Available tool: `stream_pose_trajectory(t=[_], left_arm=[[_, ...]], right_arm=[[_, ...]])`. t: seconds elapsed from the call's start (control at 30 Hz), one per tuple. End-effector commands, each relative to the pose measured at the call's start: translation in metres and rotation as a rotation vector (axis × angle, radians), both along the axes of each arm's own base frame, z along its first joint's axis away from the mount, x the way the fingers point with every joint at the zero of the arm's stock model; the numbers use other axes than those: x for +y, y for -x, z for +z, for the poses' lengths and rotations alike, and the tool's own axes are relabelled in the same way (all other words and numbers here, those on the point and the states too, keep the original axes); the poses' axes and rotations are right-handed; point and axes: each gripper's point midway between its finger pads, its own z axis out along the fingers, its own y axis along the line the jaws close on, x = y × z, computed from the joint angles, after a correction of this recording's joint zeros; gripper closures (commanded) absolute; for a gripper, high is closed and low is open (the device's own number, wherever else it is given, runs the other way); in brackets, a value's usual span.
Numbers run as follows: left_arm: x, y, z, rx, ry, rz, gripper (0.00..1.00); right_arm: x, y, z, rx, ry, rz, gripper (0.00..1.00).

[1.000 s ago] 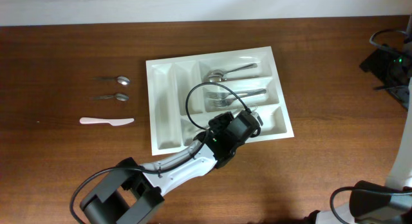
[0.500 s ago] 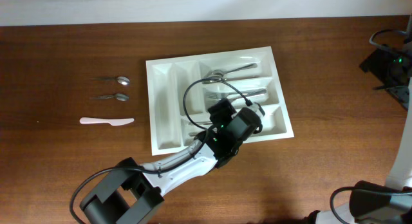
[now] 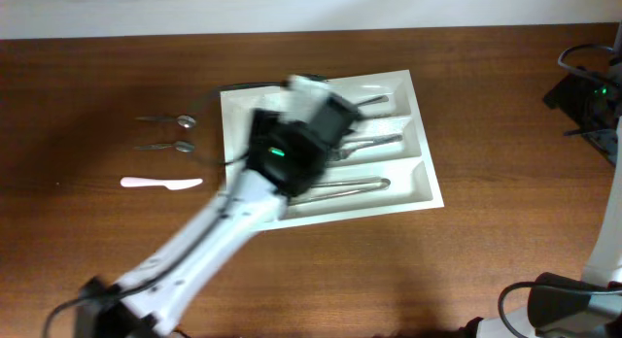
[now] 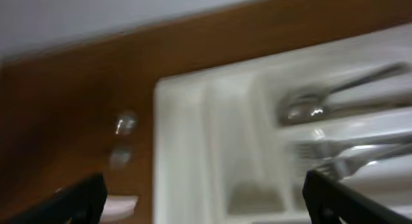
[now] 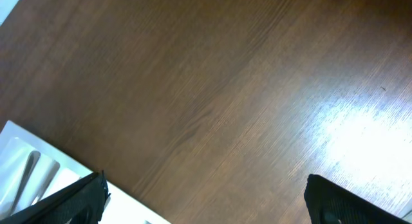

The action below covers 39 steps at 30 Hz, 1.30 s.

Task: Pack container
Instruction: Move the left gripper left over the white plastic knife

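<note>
Holding a spoon (image 4: 300, 110) and forks (image 3: 382, 141), the white compartmented container (image 3: 412, 184) lies under the empty, spread-apart left hand (image 4: 206, 199).

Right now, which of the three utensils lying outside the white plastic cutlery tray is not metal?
The flat white plastic knife; the two small shiny spoons beyond it are metal.

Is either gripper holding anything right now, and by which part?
Nothing is held. The left gripper is open and empty over the container; the right gripper is open over the table.
</note>
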Motion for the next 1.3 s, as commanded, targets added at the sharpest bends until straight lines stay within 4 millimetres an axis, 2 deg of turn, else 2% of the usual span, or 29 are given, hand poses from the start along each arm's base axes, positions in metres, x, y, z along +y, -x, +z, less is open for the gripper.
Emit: stream_pose_trajectory(t=[0.0,0.03,0.1,0.2,0.37,0.43,0.5,0.6,0.63,0.8,1.07,1.17,1.27], left_arm=[[0.037,0.008,0.005,0.099,0.291,0.148,0.01],[0.049,0.014,-0.002,0.176,0.348,0.158,0.01],[0.055,0.026,-0.013,0.276,0.403,0.162,0.01],[0.070,0.039,-0.024,0.357,0.399,0.205,0.01],[0.085,0.035,-0.023,0.331,0.388,0.265,0.00],[0.102,0.033,-0.024,0.298,0.409,0.386,0.00],[0.127,0.034,-0.030,0.271,0.465,0.580,0.01],[0.155,0.038,-0.044,0.271,0.526,0.803,0.01],[0.166,0.038,-0.053,0.276,0.547,0.899,0.01],[0.193,0.034,-0.089,0.322,0.542,1.073,0.01],[0.216,0.038,-0.164,0.432,0.554,1.395,0.00],[0.222,0.043,-0.185,0.490,0.578,1.477,0.00],[0.232,0.047,-0.196,0.524,0.596,1.536,0.01]], right_arm=[[-0.001,0.000,0.001,0.000,0.004,0.002,0.01],[-0.001,0.000,0.001,0.000,0.005,0.002,0.01],[-0.001,0.000,0.001,0.000,0.005,0.002,0.01],[-0.001,0.000,0.001,0.000,0.004,0.002,0.01],[-0.001,0.000,0.001,0.000,0.005,0.002,0.01],[-0.001,0.000,0.001,0.000,0.005,0.002,0.01],[-0.001,0.000,0.001,0.000,0.005,0.002,0.01],[-0.001,0.000,0.001,0.000,0.004,0.002,0.01],[-0.001,0.000,0.001,0.000,0.005,0.002,0.01],[-0.001,0.000,0.001,0.000,0.004,0.002,0.01],[-0.001,0.000,0.001,0.000,0.005,0.002,0.01],[-0.001,0.000,0.001,0.000,0.005,0.002,0.01],[-0.001,0.000,0.001,0.000,0.005,0.002,0.01]])
